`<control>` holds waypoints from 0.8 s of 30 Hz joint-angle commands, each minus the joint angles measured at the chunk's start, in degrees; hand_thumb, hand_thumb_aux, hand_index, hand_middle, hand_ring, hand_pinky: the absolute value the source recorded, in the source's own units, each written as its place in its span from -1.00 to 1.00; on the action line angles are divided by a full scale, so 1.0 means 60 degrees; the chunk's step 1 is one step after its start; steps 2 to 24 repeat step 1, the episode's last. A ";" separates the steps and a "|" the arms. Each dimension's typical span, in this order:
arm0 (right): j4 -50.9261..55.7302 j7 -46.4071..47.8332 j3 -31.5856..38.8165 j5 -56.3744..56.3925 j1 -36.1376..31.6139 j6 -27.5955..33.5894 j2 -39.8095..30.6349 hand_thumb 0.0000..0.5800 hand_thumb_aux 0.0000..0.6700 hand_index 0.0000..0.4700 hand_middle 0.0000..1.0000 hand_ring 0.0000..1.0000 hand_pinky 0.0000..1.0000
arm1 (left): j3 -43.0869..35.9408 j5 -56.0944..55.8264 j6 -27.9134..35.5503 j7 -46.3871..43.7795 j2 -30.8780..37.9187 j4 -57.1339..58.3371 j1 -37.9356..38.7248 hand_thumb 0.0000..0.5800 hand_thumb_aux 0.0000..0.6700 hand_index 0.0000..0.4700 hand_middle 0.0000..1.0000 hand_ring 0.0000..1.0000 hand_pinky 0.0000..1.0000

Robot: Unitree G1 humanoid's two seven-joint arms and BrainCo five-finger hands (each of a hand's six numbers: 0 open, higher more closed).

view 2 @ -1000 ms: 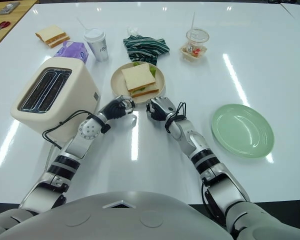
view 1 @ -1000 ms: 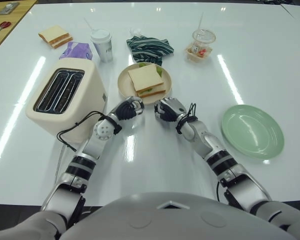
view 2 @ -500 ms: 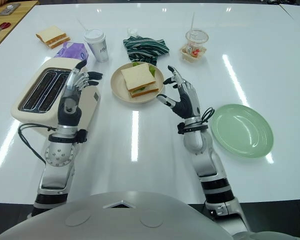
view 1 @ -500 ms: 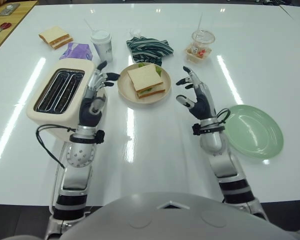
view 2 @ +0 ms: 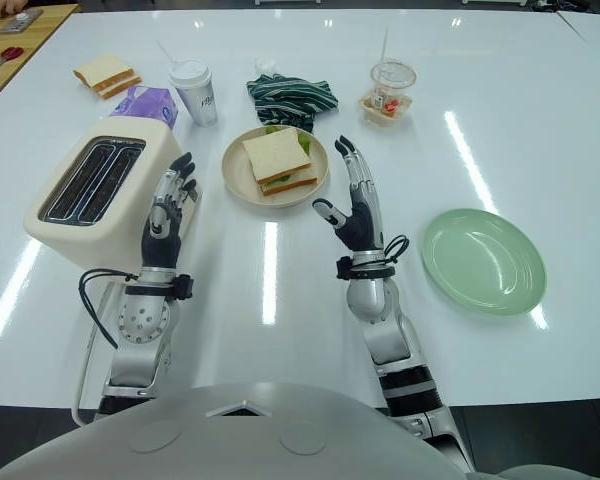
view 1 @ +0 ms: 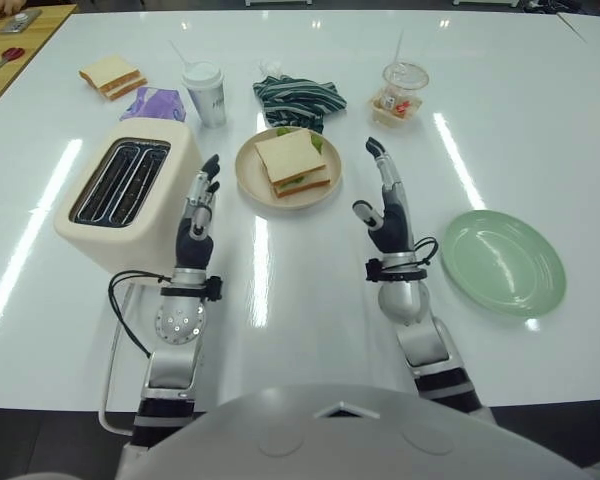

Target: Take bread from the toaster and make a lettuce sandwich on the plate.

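Observation:
A cream toaster (view 1: 130, 195) stands at the left with both slots showing dark and no bread sticking out. Right of it a tan plate (view 1: 252, 176) carries a sandwich (view 1: 294, 165) of two bread slices with lettuce between them. My left hand (view 1: 197, 220) is raised upright beside the toaster's right wall, fingers straight, holding nothing. My right hand (view 1: 387, 205) is raised upright to the right of the tan plate, fingers spread and empty. Both hands stand apart from the plate.
A green plate (view 1: 503, 262) lies at the right. Along the far side are spare bread slices (view 1: 111, 75), a purple packet (view 1: 153, 102), a lidded cup (view 1: 204, 92), a striped cloth (view 1: 299, 97) and a clear cup (view 1: 401, 92). The toaster cord (view 1: 120, 305) loops near my left forearm.
Both hands drew back from the tan plate's front rim, where they were curled, and rose upright with fingers straightened. The sandwich and plate stayed put.

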 commanded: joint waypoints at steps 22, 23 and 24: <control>0.0151 0.0039 -0.0062 0.0151 -0.0141 -0.0001 0.0147 -1.00 -1.00 -1.00 -1.00 -1.00 -1.00 | 0.0077 0.0121 0.0209 0.0080 -0.0092 0.0226 -0.0092 -1.00 -1.00 -1.00 -1.00 -1.00 -1.00; 0.0151 0.0039 -0.0062 0.0151 -0.0141 -0.0001 0.0147 -1.00 -1.00 -1.00 -1.00 -1.00 -1.00 | 0.0077 0.0121 0.0209 0.0080 -0.0092 0.0226 -0.0092 -1.00 -1.00 -1.00 -1.00 -1.00 -1.00; 0.0151 0.0039 -0.0062 0.0151 -0.0141 -0.0001 0.0147 -1.00 -1.00 -1.00 -1.00 -1.00 -1.00 | 0.0077 0.0121 0.0209 0.0080 -0.0092 0.0226 -0.0092 -1.00 -1.00 -1.00 -1.00 -1.00 -1.00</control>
